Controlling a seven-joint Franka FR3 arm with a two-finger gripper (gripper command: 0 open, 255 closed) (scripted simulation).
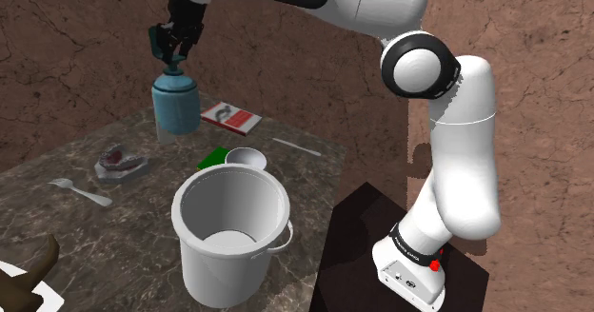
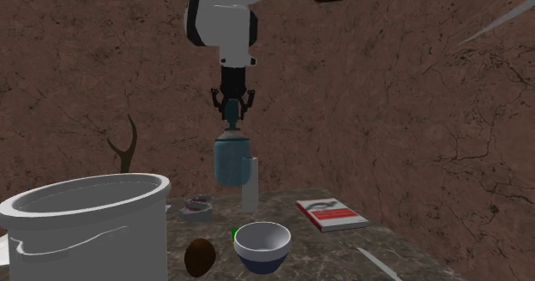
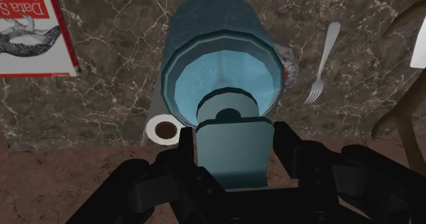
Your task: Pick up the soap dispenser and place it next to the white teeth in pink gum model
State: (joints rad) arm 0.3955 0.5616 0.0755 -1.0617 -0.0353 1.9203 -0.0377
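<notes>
My jaws are clenched on the pump top of the soap dispenser (image 1: 175, 101), one finger on each side of it. The dispenser (image 2: 231, 159) is a blue-green bottle, and it hangs upright from me, clear of the dark marbled surface (image 1: 143, 224), over its far part. Looking straight down along my fingers, I see the bottle's shoulder and round body (image 3: 222, 72) right below me.

The teeth model (image 1: 121, 161), white teeth in pink gums on a grey base, lies on the surface near the dispenser, toward the shoulder view's left and closer to the camera. A red and white book (image 1: 231, 118) lies flat on the other side of the bottle. A fork (image 1: 81, 192) lies beyond the teeth model, nearer the surface's edge. A large white bucket (image 1: 231, 229) stands at the near side, with a white bowl (image 1: 246, 157) just behind it.
</notes>
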